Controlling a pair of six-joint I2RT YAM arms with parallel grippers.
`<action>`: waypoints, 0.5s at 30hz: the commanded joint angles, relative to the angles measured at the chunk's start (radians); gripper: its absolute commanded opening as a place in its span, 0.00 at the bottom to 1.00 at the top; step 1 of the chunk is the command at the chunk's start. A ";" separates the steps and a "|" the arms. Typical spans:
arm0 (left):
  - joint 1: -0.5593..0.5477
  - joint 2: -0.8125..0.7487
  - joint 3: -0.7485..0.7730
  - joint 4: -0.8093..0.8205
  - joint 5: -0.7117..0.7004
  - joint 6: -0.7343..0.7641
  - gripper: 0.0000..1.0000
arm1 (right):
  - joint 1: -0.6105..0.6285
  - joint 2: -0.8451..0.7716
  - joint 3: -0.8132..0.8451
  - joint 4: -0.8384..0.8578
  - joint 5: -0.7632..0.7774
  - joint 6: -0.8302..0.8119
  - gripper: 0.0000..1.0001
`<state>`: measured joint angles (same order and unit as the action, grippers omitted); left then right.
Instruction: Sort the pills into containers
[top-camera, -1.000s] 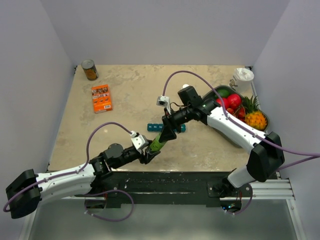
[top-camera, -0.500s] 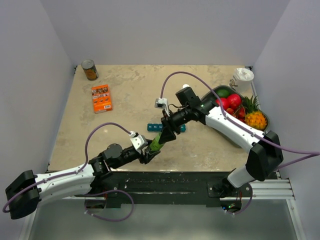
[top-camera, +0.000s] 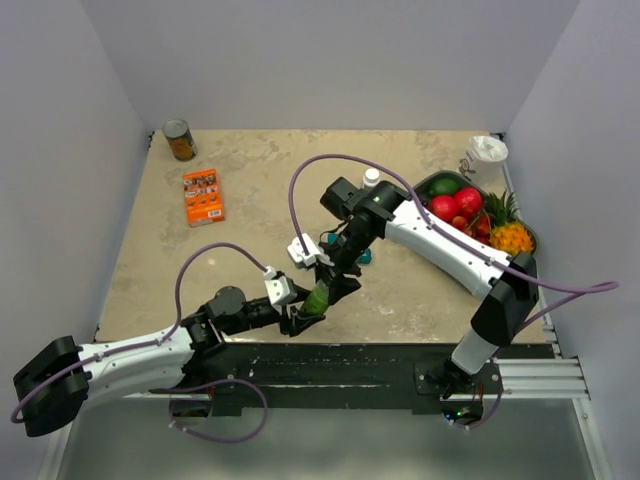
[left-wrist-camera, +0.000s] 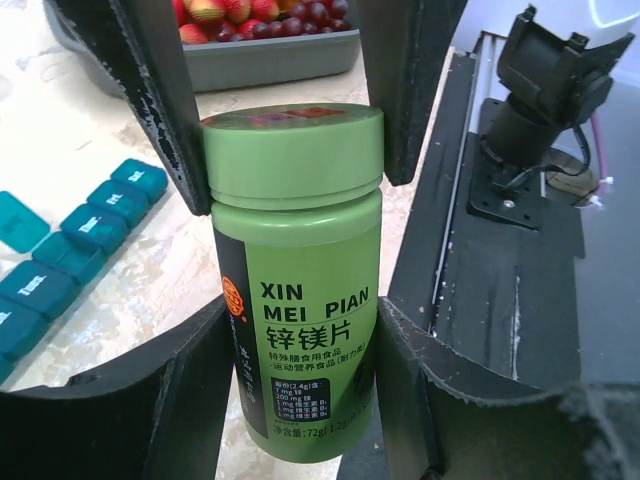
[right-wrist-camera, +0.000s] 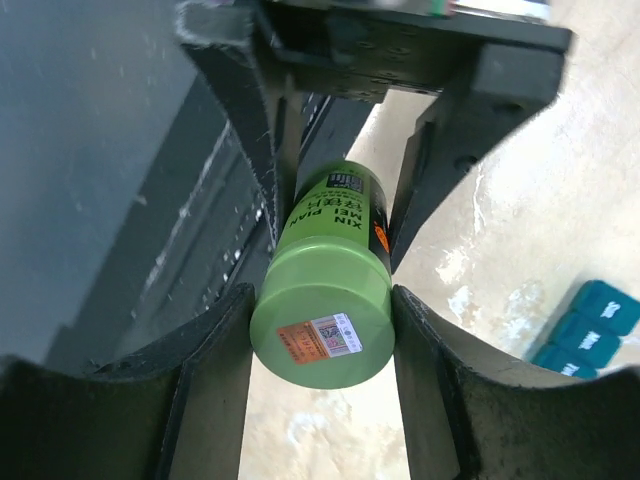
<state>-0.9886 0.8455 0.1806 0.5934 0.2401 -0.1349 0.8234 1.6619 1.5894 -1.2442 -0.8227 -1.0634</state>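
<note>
L fingers (left-wrist-camera: 150, 400) clenched on green bottle (left-wrist-camera: 295, 300) body; R fingers (right-wrist-camera: 205, 390) clamped on its cap. Teal organiser (left-wrist-camera: 95, 220) lies flat on tabletop (left-wrist-camera: 60, 120) near bottle. Top cam: mostly hidden under R arm. L wrist cam: row runs diagonally, one end cut off by frame.

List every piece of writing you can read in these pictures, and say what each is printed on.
"XIN MEI PIAN": front label of the green bottle.
"锌镁片": same label, just beneath.
"72g": in the small print at the label's foot; the rest of it is too small to read.
Sticker on the bottle's lid: too small to read.
Pill organiser lids: white marks, blurred.
Orange box and can: print too small.
</note>
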 joint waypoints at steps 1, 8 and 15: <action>-0.002 -0.011 -0.010 0.126 0.116 0.044 0.00 | 0.059 -0.020 0.070 -0.078 0.048 -0.179 0.15; -0.002 0.000 -0.016 0.135 0.090 0.054 0.00 | 0.072 -0.077 0.055 0.021 0.116 -0.023 0.66; -0.004 -0.008 0.013 0.103 0.039 0.049 0.00 | -0.032 -0.174 0.018 0.123 -0.019 0.213 0.96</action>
<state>-0.9890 0.8501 0.1638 0.6189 0.2916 -0.1104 0.8673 1.5841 1.6123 -1.2114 -0.7250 -1.0080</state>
